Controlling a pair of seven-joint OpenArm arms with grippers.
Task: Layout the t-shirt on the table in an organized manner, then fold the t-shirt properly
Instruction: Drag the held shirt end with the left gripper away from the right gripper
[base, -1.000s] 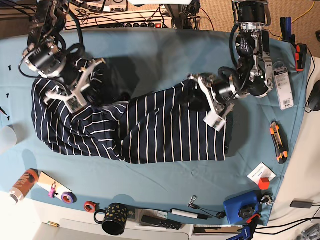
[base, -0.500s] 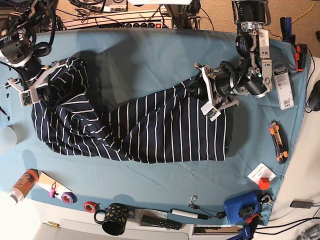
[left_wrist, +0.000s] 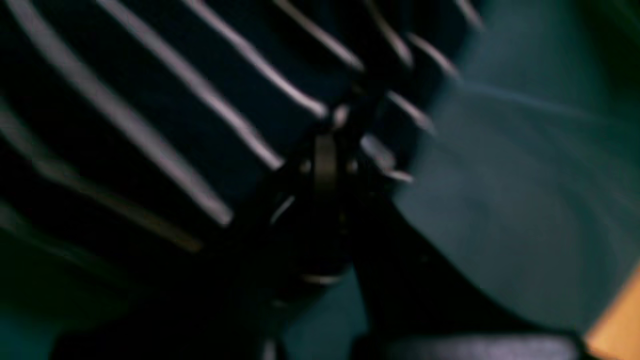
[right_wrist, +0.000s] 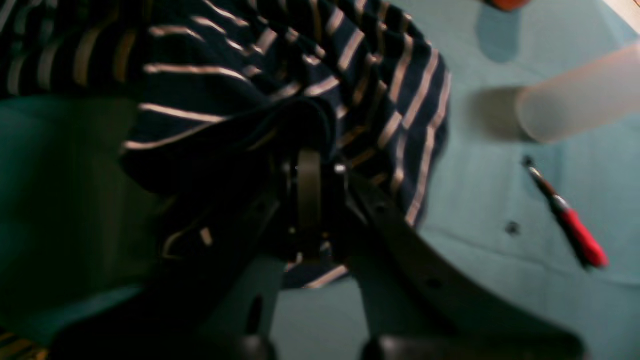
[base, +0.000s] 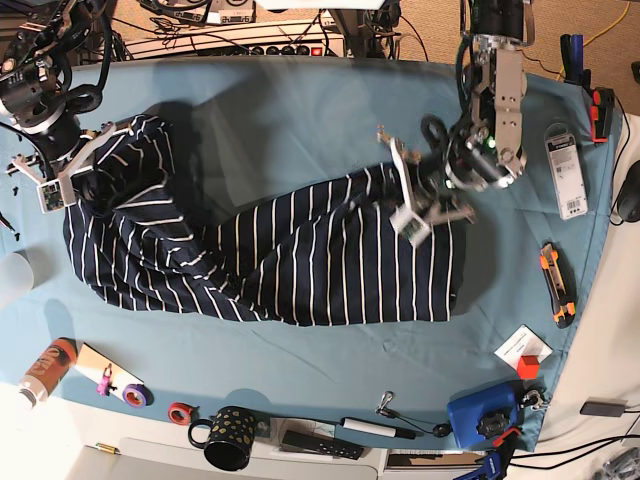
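While your two arms sit at opposite ends of the t-shirt (base: 300, 255), both grippers have cloth in them. Your right gripper (right_wrist: 310, 165) is clamped narrow on a bunched fold of the shirt: in the rt wrist view the navy fabric wraps over the tips, and striped cloth hangs up and away beyond them. In the base view that gripper (base: 75, 170) holds its end of the shirt lifted off the table (base: 300, 110), w/ the fabric draping down from it to the main body.

Your left gripper (left_wrist: 345, 120) is also pinched closed; the left wrist view is blurry, but the jaws meet w/ striped fabric right at the tips and spreading off to one side, teal cloth on the other side. In the base view it (base: 410, 200) sits at the shirt's upper edge, near the corner. Whether that edge is lifted off the table, you can't tell.

Between the grippers the shirt lies stretched but wrinkled on the teal cloth, stripes running at different angles where it's folded over.

Just beyond your right gripper in its wrist view: a pale translucent cup (right_wrist: 575, 100) lying in frame and a red-handled tool (right_wrist: 570, 220) on the cloth, both apart from the shirt. Beside your left arm in the base view: a packaged item (base: 565, 170) and an orange utility knife (base: 557, 285), well clear of the fabric.
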